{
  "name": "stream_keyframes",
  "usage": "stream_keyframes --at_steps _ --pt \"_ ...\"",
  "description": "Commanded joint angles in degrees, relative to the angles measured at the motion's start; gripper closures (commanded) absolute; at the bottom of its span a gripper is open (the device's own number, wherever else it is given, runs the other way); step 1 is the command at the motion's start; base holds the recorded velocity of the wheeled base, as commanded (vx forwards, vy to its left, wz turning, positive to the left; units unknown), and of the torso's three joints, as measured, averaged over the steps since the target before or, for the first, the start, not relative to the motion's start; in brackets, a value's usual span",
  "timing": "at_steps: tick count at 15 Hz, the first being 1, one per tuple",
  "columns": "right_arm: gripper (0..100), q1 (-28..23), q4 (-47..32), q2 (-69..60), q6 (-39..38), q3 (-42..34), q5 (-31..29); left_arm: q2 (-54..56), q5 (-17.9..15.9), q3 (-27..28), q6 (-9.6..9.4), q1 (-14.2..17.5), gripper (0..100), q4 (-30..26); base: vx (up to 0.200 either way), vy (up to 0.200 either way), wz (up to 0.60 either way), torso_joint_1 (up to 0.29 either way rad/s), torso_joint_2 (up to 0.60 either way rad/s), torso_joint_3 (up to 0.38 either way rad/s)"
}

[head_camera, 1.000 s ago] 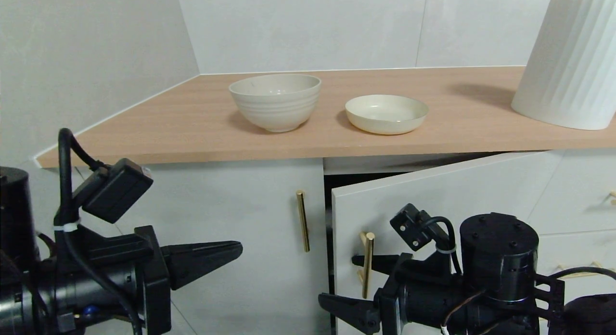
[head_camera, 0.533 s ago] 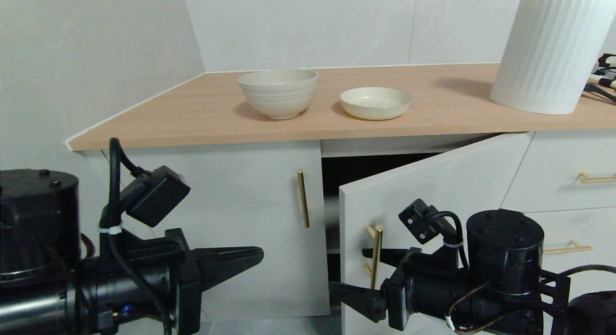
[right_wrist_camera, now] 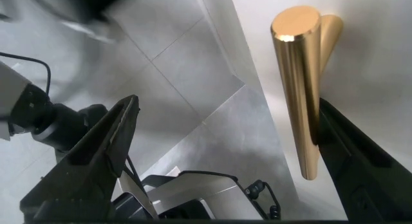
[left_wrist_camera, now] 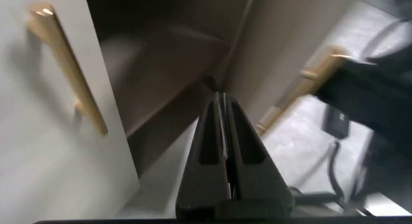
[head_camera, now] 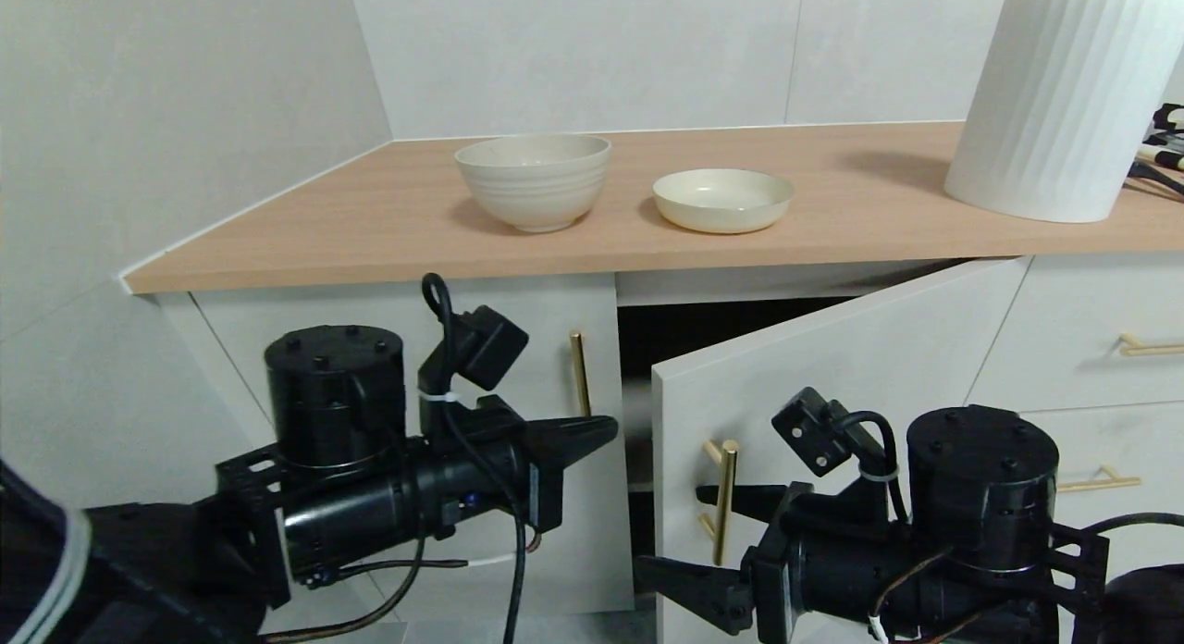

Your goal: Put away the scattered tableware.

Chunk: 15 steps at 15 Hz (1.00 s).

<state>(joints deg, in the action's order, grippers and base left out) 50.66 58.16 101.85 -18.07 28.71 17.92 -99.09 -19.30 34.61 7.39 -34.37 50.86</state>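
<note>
Kitchen corner: counter, walls, drawers and a tall white vessel.

Light wooden countertop (head_camera: 370, 218) running from the left corner across to the right edge, backed by a pale tiled wall (head_camera: 573, 52) and met on the left by a plain grey side wall (head_camera: 185, 117). Far right on the counter, a tall white ribbed container (head_camera: 1064, 98), about as wide at the base as at the top, standing upright. Just beside it at the frame edge, a few dark utensils (head_camera: 1161, 149), too cropped to identify. Below the counter on the right, an upper drawer (head_camera: 1091, 320) with a brass bar handle (head_camera: 1150, 346), and under it a lower drawer (head_camera: 1128, 440) with a matching handle (head_camera: 1096, 482). Grey floor tiles (right_wrist_camera: 193, 76) with thin grout lines underneath.
</note>
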Motion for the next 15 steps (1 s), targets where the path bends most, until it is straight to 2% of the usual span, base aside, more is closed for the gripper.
stream_keyframes --at_steps 1,5,9,14,15 --pt "0 0.0 -0.1 -0.4 0.0 -0.1 0.1 -8.1 0.1 2.3 0.0 -2.1 100 1.8 0.0 0.0 0.0 0.0 0.0 0.0" --pt "0 -0.3 -0.1 -0.3 0.1 -0.1 0.0 -11.9 -0.1 6.7 0.0 -4.6 100 2.1 0.0 0.0 0.0 0.0 0.0 0.0" --pt "0 -2.6 -0.1 -0.5 0.1 0.0 -0.1 -11.6 -0.1 6.9 0.08 -6.9 100 4.4 0.0 0.0 0.0 0.0 0.0 0.0" --pt "0 -5.4 -0.1 -0.3 0.3 0.2 -0.3 -11.7 -0.8 6.9 0.08 -7.0 100 4.4 0.0 0.0 0.0 0.0 0.0 0.0" --pt "0 -9.1 -0.1 -0.9 0.6 0.6 -0.4 -11.6 -0.8 7.1 0.08 -7.2 100 4.4 0.0 0.0 0.0 0.0 0.0 0.0"
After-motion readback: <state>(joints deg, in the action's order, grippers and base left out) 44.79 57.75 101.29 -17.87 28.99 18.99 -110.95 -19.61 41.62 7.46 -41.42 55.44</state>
